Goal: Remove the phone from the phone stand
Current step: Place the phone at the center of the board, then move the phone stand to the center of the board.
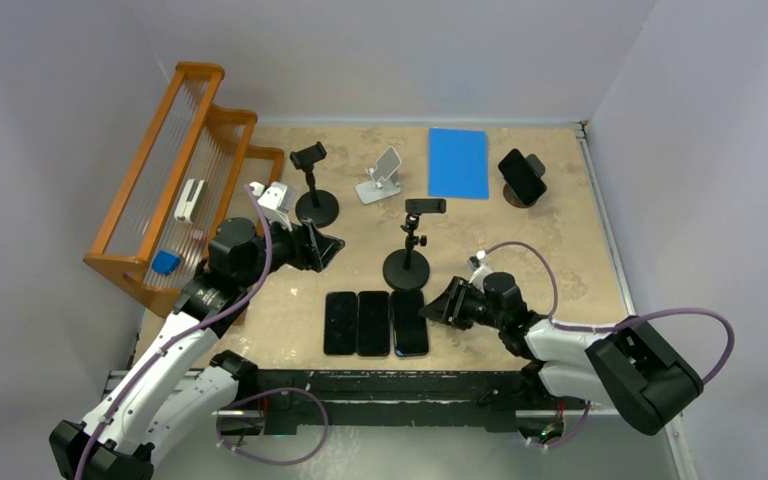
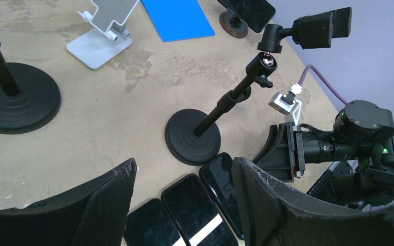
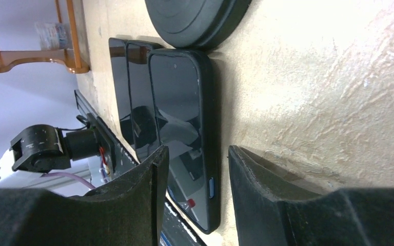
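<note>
Tan table, left pincer and right pincer released, phone on far stand outside right wrist view

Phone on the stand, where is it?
In the top view, the phone leans on a round stand at the far right, beside the blue mat.

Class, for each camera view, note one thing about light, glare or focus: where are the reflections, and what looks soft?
Top external view: even, diffuse light, with only faint shadows around the round black stand base. Left wrist view: a bright white glare strip on the middle glossy black phone, and the left gripper up close looks slightly soft. Right wrist view: the rightmost black cased phone mirrors the rig, and the right gripper is dark and soft.
</note>
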Robot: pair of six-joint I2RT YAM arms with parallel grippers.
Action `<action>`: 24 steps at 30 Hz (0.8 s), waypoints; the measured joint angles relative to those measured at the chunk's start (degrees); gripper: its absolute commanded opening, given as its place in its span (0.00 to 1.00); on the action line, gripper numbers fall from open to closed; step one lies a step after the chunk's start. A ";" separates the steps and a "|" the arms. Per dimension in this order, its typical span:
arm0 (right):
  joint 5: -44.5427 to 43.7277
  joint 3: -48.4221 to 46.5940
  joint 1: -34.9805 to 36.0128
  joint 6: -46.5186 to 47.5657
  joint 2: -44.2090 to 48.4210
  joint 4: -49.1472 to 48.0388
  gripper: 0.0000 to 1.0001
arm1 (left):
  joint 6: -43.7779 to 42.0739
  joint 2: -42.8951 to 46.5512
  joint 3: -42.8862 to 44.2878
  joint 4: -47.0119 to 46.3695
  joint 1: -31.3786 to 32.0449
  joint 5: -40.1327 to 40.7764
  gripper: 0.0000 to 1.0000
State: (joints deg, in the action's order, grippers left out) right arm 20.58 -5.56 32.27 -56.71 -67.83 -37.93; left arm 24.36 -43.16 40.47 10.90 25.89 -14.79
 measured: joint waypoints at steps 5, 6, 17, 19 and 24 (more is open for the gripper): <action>-0.31 0.00 0.00 0.74 1.11 1.88 0.49 | 0.00 0.00 0.00 0.00 0.00 -0.11 0.66; -0.50 0.00 0.00 0.94 2.01 2.62 0.50 | 0.00 0.00 0.00 0.00 0.00 -0.17 0.66; -12.37 -8.13 0.00 9.11 27.54 11.87 0.79 | 0.00 0.37 -0.09 0.02 0.00 -0.50 0.66; -14.19 -10.67 0.00 12.02 28.63 10.29 0.82 | -0.02 0.44 -0.09 -0.02 0.00 -0.68 0.66; -18.80 -13.20 1.42 19.19 26.34 5.14 0.86 | -0.02 0.44 -0.09 -0.02 0.00 -1.03 0.66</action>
State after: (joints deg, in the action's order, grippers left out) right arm 1.78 -18.76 33.69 -37.52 -41.50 -32.80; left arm 24.34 -42.72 40.38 10.87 25.89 -15.81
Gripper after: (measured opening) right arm 0.844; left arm 0.663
